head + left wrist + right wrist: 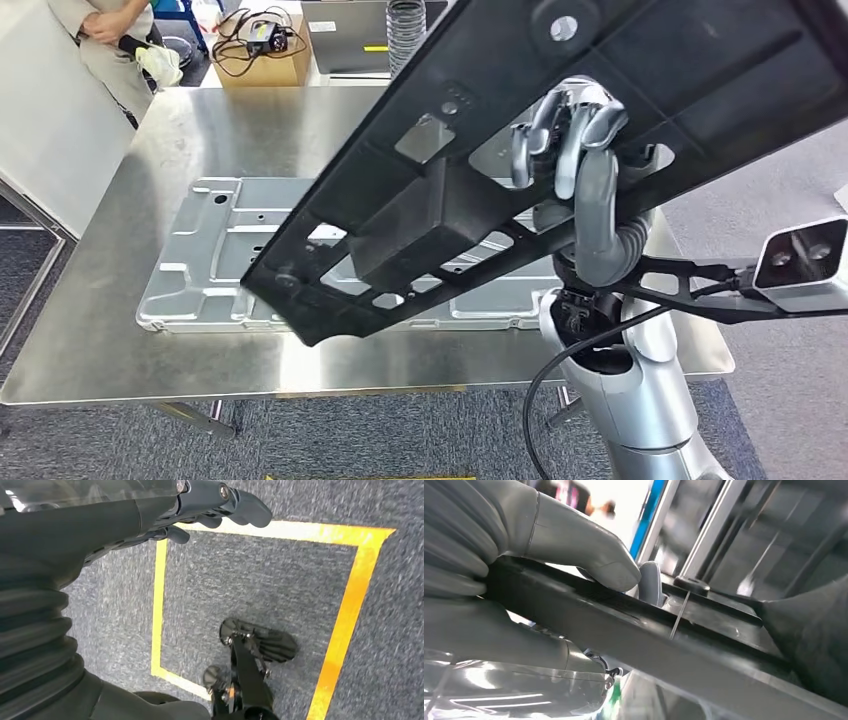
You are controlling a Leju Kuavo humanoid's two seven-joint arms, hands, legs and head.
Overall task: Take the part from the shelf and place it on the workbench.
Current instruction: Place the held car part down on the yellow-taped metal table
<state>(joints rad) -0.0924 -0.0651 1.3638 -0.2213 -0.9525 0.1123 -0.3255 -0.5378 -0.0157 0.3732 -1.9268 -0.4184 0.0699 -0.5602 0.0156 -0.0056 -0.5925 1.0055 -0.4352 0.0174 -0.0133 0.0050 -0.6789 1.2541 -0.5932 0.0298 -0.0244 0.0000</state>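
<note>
Item: long black plastic panel with cut-out openings (420, 210), tilted in the air above the steel surface (110, 330) and the flat grey stamped metal plate (210, 260) lying there. My right hand (575, 135) holds it, fingers (589, 555) pinching its edge. Step: carrying, placing not yet done. Next, I judge, lower and level it onto bare surface. Right wrist view adds the thumb-side clamp; left wrist view gives my left hand (210, 505) hanging over carpet, fingers curled in, holding nothing.
</note>
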